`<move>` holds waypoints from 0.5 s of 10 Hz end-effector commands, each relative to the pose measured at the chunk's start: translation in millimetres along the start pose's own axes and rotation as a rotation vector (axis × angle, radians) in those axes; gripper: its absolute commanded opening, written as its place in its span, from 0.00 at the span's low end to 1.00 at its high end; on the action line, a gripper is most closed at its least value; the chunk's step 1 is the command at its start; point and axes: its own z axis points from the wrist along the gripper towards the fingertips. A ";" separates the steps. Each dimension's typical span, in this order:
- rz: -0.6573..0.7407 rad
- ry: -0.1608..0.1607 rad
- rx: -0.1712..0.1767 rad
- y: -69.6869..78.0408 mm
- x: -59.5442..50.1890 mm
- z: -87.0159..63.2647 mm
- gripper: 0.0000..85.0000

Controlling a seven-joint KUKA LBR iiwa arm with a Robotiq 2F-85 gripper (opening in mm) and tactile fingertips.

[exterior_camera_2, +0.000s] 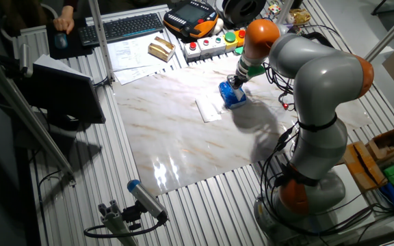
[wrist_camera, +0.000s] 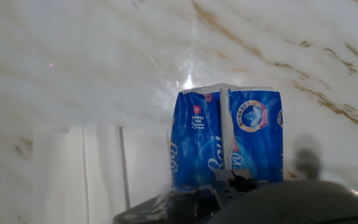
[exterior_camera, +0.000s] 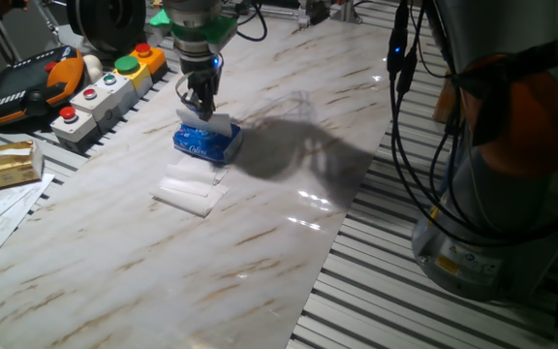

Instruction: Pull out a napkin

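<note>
I have the gripper [exterior_camera: 201, 105] directly over the blue pack [exterior_camera: 206, 142] on the marble worktop [exterior_camera: 289, 223], fingers pointing down at its top face. A white corner of napkin [exterior_camera: 219, 126] pokes up from the pack's opening just below and beside the fingertips; from the fixed views I can't say for sure whether the fingers are pinching it or only touching, but they are shut.

In the hand view the pack's long axis runs away from me, with the white napkin standing edge-on along its middle, and the gripper body at the bottom edge covers the near end, not the middle where the sheet comes out. So the napkin lies straight beneath the fingers, and the pull I judge is needed goes straight up, away from the pack.

Some flat white sheets [exterior_camera: 190, 190] already lie on the worktop just beside the pack, clear of it. The pack looks light, so it may lift with the sheet.
</note>
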 end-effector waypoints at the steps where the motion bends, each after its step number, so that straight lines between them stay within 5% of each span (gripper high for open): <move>1: 0.002 0.001 0.003 1.3 -0.1 -2.9 0.01; 5: 0.007 0.007 0.017 4.6 -0.7 -22.8 0.01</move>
